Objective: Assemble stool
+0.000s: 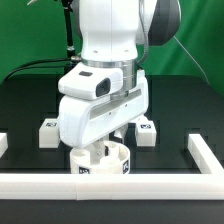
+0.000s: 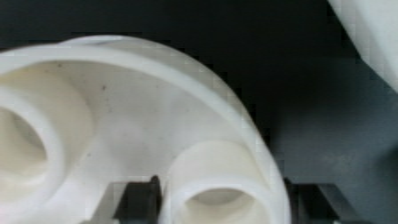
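The white round seat ring lies on the black table against the front rail, and the arm stands right over it. My gripper reaches down onto the seat. In the wrist view the seat ring fills most of the picture, with a round socket between the jaws. My gripper straddles that part of the rim, and both black pads touch the white plastic. One tagged leg lies at the exterior view's left and another at its right.
Long white border rails run along the front, the exterior view's right and its left. A green backdrop stands behind the black table. The arm's body hides the table's middle.
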{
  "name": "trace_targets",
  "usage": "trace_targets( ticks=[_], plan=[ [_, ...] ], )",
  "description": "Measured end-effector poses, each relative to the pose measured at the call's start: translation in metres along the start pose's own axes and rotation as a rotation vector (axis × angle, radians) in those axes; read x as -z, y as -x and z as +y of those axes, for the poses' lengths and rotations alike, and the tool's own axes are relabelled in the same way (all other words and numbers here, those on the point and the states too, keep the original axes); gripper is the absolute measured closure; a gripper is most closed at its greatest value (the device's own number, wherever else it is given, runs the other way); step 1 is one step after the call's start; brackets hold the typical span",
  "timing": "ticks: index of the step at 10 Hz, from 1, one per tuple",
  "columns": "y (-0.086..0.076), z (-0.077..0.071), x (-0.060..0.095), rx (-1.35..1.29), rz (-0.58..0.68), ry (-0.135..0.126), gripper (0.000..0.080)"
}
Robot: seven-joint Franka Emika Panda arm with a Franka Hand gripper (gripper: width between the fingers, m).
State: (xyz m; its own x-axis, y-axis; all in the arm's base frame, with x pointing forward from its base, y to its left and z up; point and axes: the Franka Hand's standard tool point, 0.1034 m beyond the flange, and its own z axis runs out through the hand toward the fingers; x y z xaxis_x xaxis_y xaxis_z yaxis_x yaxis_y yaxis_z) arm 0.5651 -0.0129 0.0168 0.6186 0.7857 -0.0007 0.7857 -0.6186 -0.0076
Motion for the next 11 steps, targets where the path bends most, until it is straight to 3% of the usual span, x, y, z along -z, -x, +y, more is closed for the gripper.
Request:
trace_targets(
  ticks=[3, 5, 8, 9, 11],
  plan=[
    [-0.003, -0.002, 0.000, 0.004, 0.001, 0.000, 0.0482],
    [-0.039, -0.011, 0.003, 0.050, 0.027, 0.004, 0.0482],
    [-0.074, -0.032, 0.008, 0.090, 0.046, -0.007, 0.0482],
    [-0.069, -0.036, 0.001, 0.089, 0.058, 0.004, 0.0482],
    [-0.068, -0.035, 0.002, 0.087, 0.057, 0.003, 0.0482]
  ],
)
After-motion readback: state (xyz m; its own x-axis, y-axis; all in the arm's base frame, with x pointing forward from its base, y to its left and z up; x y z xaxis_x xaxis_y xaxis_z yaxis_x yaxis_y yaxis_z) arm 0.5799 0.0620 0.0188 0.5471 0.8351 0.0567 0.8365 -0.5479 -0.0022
